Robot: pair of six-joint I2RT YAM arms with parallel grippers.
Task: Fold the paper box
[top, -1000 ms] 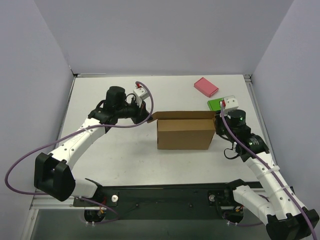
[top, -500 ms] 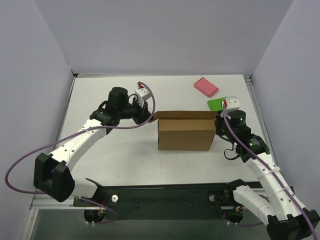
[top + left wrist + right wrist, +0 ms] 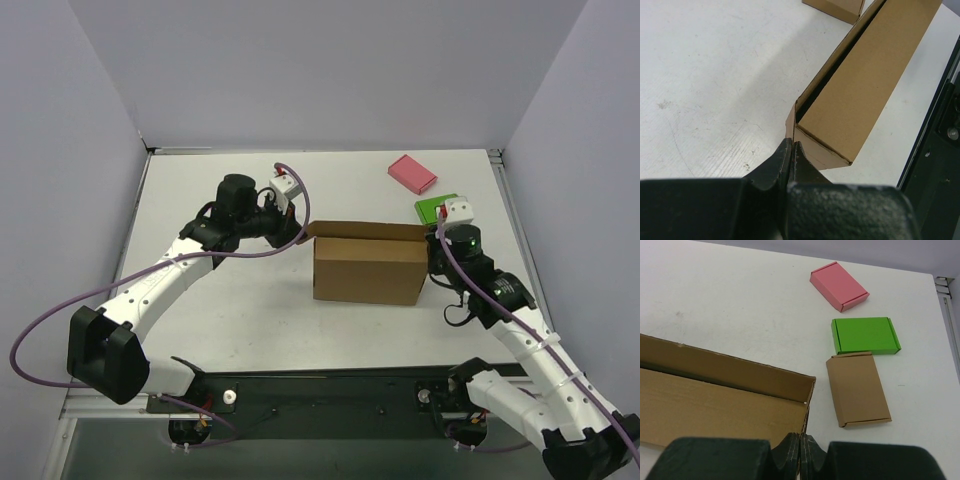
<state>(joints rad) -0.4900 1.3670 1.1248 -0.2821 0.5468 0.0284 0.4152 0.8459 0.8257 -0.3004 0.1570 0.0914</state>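
Note:
The paper box (image 3: 368,268) is a large brown cardboard mailer standing in the middle of the table, its near panel upright and its top open. My left gripper (image 3: 297,232) is shut on the flap at the box's left end (image 3: 812,150); the fingers (image 3: 775,165) pinch the cardboard edge. My right gripper (image 3: 433,252) is shut on the side wall at the box's right end (image 3: 807,410), with the cardboard edge between its fingertips (image 3: 790,445). The box's inside (image 3: 715,405) shows in the right wrist view.
A pink block (image 3: 412,173) lies at the back right. A green block (image 3: 436,208) lies just behind my right gripper. A small brown block (image 3: 857,389) lies beside the green block (image 3: 865,335), hidden under the right arm from above. A black rail (image 3: 330,385) runs along the near edge.
The box has tilted and shifted slightly, its right end coming nearer. My right gripper has moved slightly nearer with it. My left gripper has barely moved.

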